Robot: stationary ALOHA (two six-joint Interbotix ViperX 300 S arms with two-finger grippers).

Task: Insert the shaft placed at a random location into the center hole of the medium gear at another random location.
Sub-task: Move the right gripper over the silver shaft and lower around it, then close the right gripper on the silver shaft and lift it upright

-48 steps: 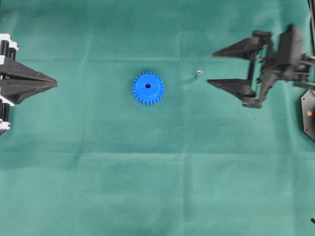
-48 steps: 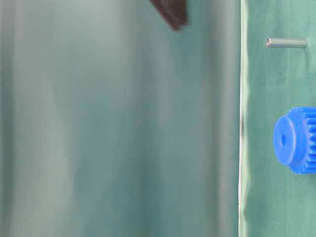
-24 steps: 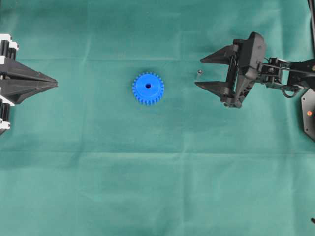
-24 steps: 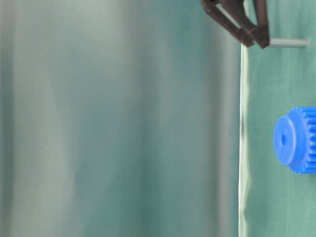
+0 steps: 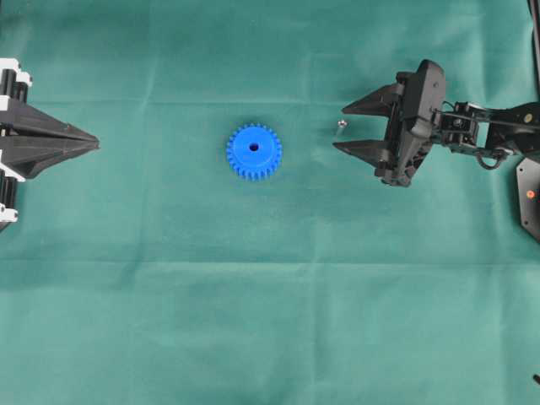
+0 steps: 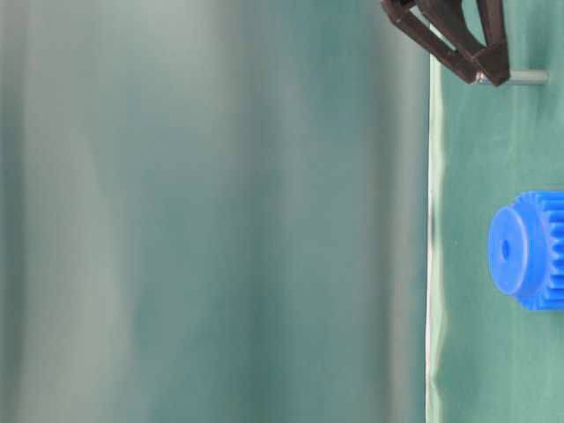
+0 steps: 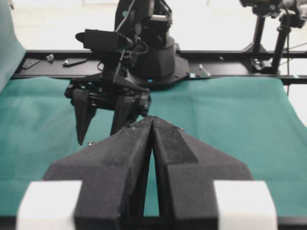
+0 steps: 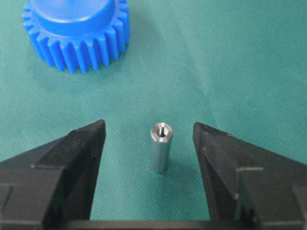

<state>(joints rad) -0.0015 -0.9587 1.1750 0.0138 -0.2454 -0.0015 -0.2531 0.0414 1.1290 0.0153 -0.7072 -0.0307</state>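
The shaft (image 8: 159,146) is a small silver pin standing upright on the green cloth, right of the medium gear (image 5: 254,152). My right gripper (image 5: 341,127) is open and straddles the shaft (image 5: 341,124), one finger on each side with a gap to both. In the right wrist view the gripper (image 8: 147,128) is level with the pin's top and the blue gear (image 8: 76,33) lies beyond. The center hole (image 5: 254,148) faces up, dark and unblocked. My left gripper (image 5: 94,145) rests shut at the left edge, holding nothing, its tips (image 7: 152,119) pressed together.
Green cloth (image 5: 270,295) covers the whole table. A black plate (image 5: 529,194) sits at the right edge behind the right arm. In the table-level view the gear (image 6: 529,251) and the shaft (image 6: 520,77) appear at the right border.
My right gripper has come in from the right and dropped down around the shaft, and its jaws have narrowed a little. The shaft, the gear and the left arm have not moved.
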